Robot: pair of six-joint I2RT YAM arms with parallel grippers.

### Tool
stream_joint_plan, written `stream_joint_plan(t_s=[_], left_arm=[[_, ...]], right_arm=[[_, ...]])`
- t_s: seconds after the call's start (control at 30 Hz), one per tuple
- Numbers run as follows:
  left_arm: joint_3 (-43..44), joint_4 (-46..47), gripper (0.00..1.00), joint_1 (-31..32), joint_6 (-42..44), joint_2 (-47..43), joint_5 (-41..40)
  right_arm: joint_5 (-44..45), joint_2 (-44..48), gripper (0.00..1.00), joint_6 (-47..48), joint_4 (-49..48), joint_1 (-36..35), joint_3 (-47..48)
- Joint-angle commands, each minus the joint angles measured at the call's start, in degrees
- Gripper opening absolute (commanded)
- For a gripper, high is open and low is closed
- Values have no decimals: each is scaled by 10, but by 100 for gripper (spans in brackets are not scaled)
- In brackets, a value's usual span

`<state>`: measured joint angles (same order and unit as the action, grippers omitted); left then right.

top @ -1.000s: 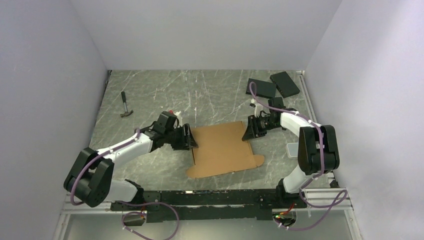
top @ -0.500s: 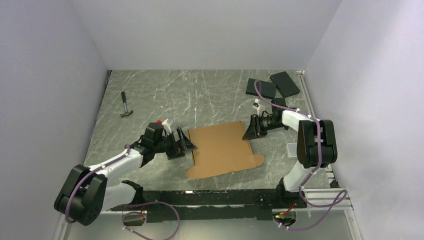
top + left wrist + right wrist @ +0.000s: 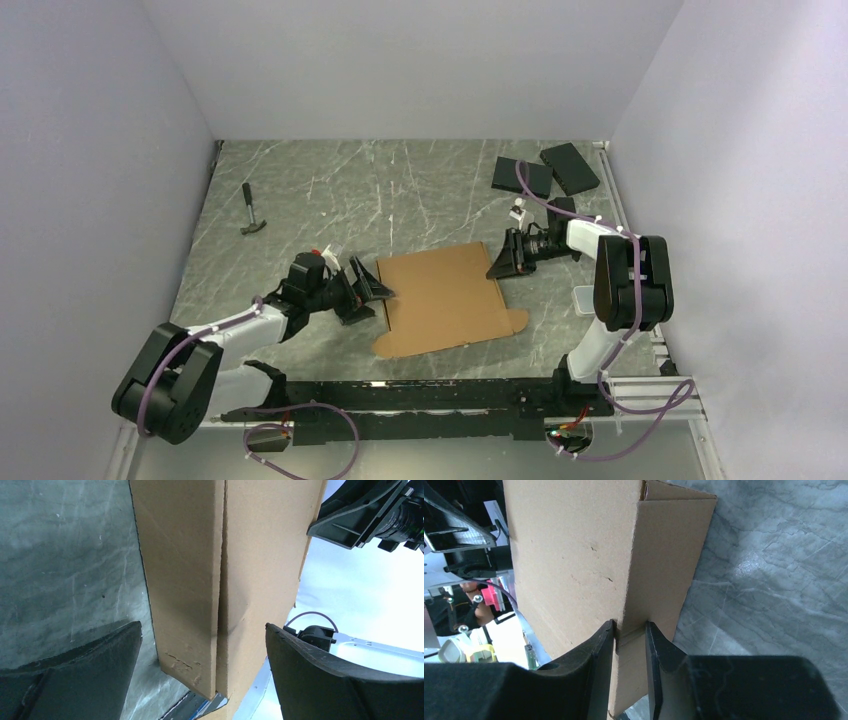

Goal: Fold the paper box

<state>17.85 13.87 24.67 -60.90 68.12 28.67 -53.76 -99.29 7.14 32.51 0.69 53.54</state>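
Ok, top view: the paper box stands mostly folded up on the table, centre of frame. The left gripper is at its left edge, the right gripper at its upper-right edge.

Left wrist view: jaws wide apart, box edge framed between them, no contact visible.

Right wrist view: jaws pinched on the flap edge, right by the crease.

Judgement: corrugated board is light, stiff across panels, bends only at creases, and slides easily. Grip flaps near a crease and keep the other side pinned.
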Motion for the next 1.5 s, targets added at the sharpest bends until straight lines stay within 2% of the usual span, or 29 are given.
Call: stream_joint_plan(t_s=[0.0,0.3,0.47,0.67,0.8,0.9,1.03,1.13,1.23,1.3,1.47], left_arm=[[0,31,97,-2,-14,4,6],[8,41,95,-2,5,46,9],[33,28,78,-2,14,87,16],[57,11,66,-1,30,110,19],[69,1,64,-1,38,114,19],[77,1,64,-1,42,118,20],[81,6,62,-1,45,125,26],[83,12,60,-1,45,130,29],[86,17,59,-1,44,135,31],[92,21,59,-1,44,139,31],[110,22,59,-1,47,146,33]], right_arm=[[66,-14,17,18,-25,14,3],[41,0,19,34,-21,21,6],[17,8,35,65,-5,20,12],[35,7,52,73,0,12,14],[48,-5,55,70,2,7,17],[21,-10,56,75,10,7,22],[-37,0,68,86,20,7,24],[-60,4,72,92,25,7,24],[-51,-1,73,81,16,7,21],[-32,-12,69,71,11,7,21],[8,-37,49,52,2,7,23]])
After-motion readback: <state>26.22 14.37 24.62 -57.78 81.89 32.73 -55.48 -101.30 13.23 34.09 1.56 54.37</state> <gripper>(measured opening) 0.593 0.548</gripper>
